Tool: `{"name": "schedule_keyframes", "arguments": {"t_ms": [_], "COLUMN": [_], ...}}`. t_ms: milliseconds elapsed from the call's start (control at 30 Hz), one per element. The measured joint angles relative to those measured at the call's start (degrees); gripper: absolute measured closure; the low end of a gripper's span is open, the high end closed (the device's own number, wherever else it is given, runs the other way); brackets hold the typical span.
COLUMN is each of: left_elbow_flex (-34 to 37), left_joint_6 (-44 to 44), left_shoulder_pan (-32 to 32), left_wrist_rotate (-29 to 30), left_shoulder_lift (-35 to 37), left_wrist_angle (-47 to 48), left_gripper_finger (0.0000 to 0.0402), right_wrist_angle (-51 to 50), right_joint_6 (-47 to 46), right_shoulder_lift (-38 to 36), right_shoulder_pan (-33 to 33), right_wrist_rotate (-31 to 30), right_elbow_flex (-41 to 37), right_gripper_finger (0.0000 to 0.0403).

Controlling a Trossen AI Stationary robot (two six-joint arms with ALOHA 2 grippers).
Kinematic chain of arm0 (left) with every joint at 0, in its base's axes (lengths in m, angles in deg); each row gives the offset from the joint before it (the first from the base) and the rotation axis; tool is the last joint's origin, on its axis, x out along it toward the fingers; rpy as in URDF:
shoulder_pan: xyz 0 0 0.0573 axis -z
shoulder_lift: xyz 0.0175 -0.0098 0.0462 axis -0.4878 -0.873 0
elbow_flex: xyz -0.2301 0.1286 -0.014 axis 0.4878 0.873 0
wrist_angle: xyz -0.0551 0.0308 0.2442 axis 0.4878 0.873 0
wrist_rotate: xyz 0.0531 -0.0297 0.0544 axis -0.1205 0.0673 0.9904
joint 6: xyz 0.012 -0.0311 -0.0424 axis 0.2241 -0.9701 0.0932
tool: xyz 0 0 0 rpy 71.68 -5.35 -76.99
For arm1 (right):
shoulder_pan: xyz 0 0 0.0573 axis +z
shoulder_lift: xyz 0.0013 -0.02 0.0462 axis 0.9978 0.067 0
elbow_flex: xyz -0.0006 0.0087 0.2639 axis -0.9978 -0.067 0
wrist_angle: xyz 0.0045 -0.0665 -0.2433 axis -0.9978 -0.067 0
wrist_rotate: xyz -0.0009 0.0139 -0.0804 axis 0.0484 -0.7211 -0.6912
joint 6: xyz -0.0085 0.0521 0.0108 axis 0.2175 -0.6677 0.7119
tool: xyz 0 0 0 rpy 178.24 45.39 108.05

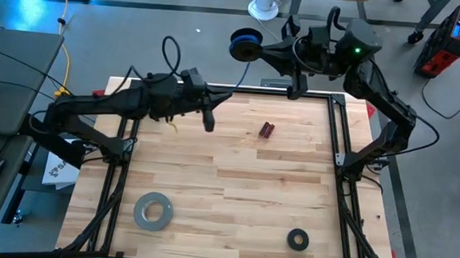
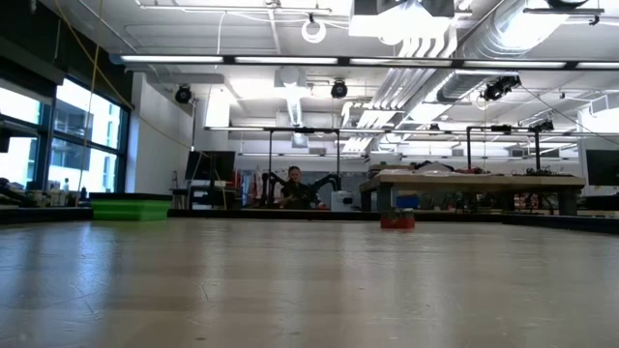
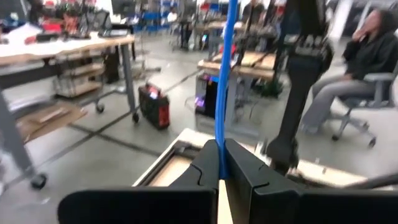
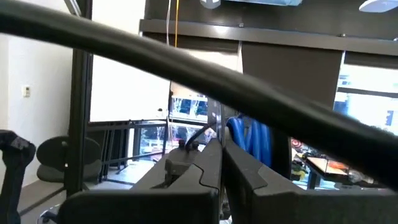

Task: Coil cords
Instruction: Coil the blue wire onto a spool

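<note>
Above the far edge of the wooden surface (image 1: 234, 185), in the upper middle of the high view, the blue cable (image 1: 244, 43) shows as a small coil with a thin strand running down and left from it toward the left arm. The right end effector (image 1: 260, 49) reaches in from the upper right and sits against that coil; in the right wrist view its fingers are shut, and blue loops (image 4: 249, 138) hang just beside them, so I cannot tell whether they actually hold the coil. The left end effector (image 1: 209, 112) lies over the upper left part of the surface. In the left wrist view its fingers (image 3: 245, 168) are pressed together on the cable (image 3: 225, 74), which rises straight from between them to the top of the frame.

On the surface, a small dark red object (image 1: 267, 130) lies right of the left end effector, well apart from it. A grey tape roll (image 1: 153, 211) sits at lower left and a small black tape ring (image 1: 298, 239) at lower right. A seated person (image 3: 357, 68) shows at the right of the left wrist view.
</note>
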Motion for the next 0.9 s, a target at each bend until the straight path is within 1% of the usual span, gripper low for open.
{"name": "schedule_keyframes", "arguments": {"t_ms": [200,367,567,667,733,833,900], "left_elbow_flex": [0.0,0.5,0.6,0.6,0.7,0.7,0.6], "left_joint_6": [-1.9,-3.5,-3.2,-3.1,-2.9,-2.4,-2.9], "left_shoulder_pan": [0.0,0.1,0.1,0.1,0.1,0.1,0.1], "left_wrist_rotate": [1.3,-0.2,-0.2,-0.2,-0.3,-4.5,-5.0], "left_shoulder_lift": [2.0,2.6,4.7,7.6,10.0,13.8,15.8], "left_wrist_angle": [8.5,11.1,19.6,22.2,22.3,21.3,21.2], "left_gripper_finger": [0.0401,0.0401,0.0401,0.0401,0.0401,0.0401,0.0401], "right_wrist_angle": [-0.5,-0.6,-4.4,-8.0,-11.4,-18.4,-23.2], "right_joint_6": [1.0,2.0,2.1,2.9,3.1,4.0,4.1], "right_shoulder_lift": [-0.8,-1.6,-2.5,-3.1,-3.5,-3.7,-3.5], "right_shoulder_pan": [0.0,-0.4,-1.5,-1.8,-1.9,-1.9,-1.9], "right_wrist_rotate": [-0.8,-1.8,-3.1,-4.3,-4.7,-4.8,-4.8], "right_elbow_flex": [0.0,0.0,0.0,0.0,0.1,0.1,0.1], "right_gripper_finger": [0.0403,0.0403,0.0403,0.0403,0.0403,0.0403,0.0403]}}
